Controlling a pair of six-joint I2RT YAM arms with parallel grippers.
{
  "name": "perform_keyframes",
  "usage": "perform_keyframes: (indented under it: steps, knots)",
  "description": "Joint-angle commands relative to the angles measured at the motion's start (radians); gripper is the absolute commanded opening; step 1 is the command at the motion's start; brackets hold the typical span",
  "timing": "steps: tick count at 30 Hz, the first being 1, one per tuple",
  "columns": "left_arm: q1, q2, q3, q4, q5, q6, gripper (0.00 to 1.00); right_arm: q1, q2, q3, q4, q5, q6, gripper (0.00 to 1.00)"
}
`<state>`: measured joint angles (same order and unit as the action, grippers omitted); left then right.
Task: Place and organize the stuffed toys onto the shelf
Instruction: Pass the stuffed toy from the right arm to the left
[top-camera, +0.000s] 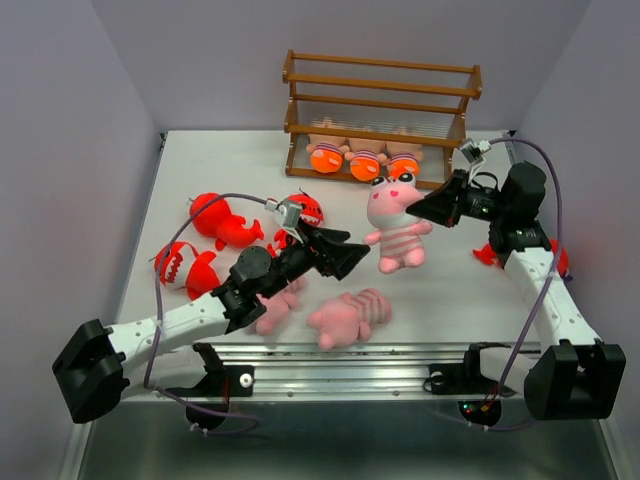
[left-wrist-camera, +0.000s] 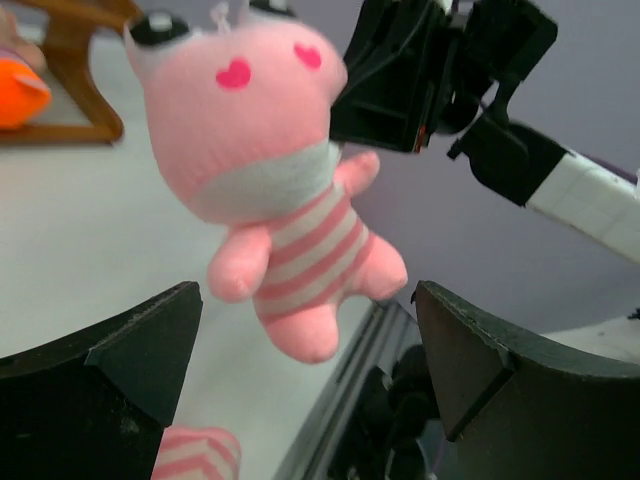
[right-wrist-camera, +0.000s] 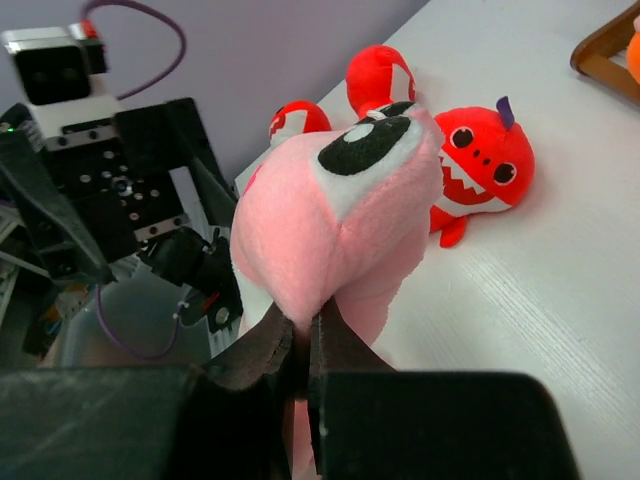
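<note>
A pink striped toy (top-camera: 397, 228) hangs above the table's middle. My right gripper (top-camera: 414, 208) is shut on the side of its head (right-wrist-camera: 335, 215), the fingers (right-wrist-camera: 262, 352) pinching the plush. Just left of it, my left gripper (top-camera: 360, 256) stands open, and the toy (left-wrist-camera: 270, 200) dangles beyond its spread fingertips (left-wrist-camera: 150, 340) without touching them. The shelf (top-camera: 380, 85) stands at the back, with three orange-footed dolls (top-camera: 365, 160) in a row on its lowest tier. Two more pink toys (top-camera: 350, 315) (top-camera: 278, 308) lie near the front edge. Red sharks (top-camera: 222, 222) (top-camera: 187, 267) (top-camera: 305, 210) lie at the left.
A red plush (top-camera: 486, 257) lies partly hidden behind my right arm. The shelf's upper two tiers hold nothing. In the right wrist view a red shark (right-wrist-camera: 482, 168) faces the camera, and my left arm's camera mount (right-wrist-camera: 60, 65) is close by.
</note>
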<state>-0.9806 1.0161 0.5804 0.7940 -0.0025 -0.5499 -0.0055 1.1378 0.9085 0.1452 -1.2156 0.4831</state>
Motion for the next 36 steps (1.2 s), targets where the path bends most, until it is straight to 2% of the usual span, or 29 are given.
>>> perform_keyframes:
  steps: [1, 7, 12, 14, 16, 17, 18, 19, 20, 22, 29, 36]
  knots:
    - [0.040, 0.053, -0.031, 0.140, 0.306, -0.252, 0.99, -0.004, -0.029, 0.006, 0.068, -0.051, -0.043, 0.01]
    - [0.042, 0.177, -0.039, 0.301, 0.377, -0.349, 0.99, -0.004, -0.023, 0.013, 0.123, -0.053, 0.027, 0.01]
    - [0.040, 0.243, -0.076, 0.476, 0.355, -0.430, 0.98, -0.004, -0.007, 0.000, 0.241, -0.035, 0.147, 0.01]
    - [0.036, 0.257, -0.082, 0.510, 0.342, -0.438, 0.97, -0.004, 0.002, -0.037, 0.387, -0.021, 0.280, 0.01]
    - [0.031, 0.277, -0.080, 0.531, 0.315, -0.447, 0.97, -0.004, 0.029, -0.074, 0.638, -0.002, 0.415, 0.01]
    - [0.030, 0.283, -0.077, 0.537, 0.306, -0.450, 0.97, -0.004, 0.042, -0.115, 0.745, 0.007, 0.574, 0.01]
    - [0.026, 0.300, -0.073, 0.551, 0.288, -0.459, 0.96, -0.004, 0.077, -0.149, 0.945, 0.028, 0.724, 0.01]
    - [0.025, 0.306, -0.070, 0.560, 0.279, -0.462, 0.95, -0.004, 0.094, -0.149, 1.029, 0.039, 0.726, 0.01]
    - [0.025, 0.314, -0.067, 0.567, 0.271, -0.467, 0.95, -0.004, 0.111, -0.161, 1.103, 0.048, 0.832, 0.01]
    - [0.025, 0.334, -0.054, 0.590, 0.249, -0.463, 0.91, -0.004, 0.143, -0.175, 1.201, 0.071, 0.883, 0.01]
    - [0.025, 0.397, 0.003, 0.557, 0.246, -0.449, 0.91, -0.004, 0.137, -0.174, 1.271, 0.094, 0.922, 0.01]
    - [0.025, 0.423, -0.045, 0.678, 0.226, -0.501, 0.90, -0.004, 0.119, -0.200, 1.262, 0.139, 0.888, 0.01]
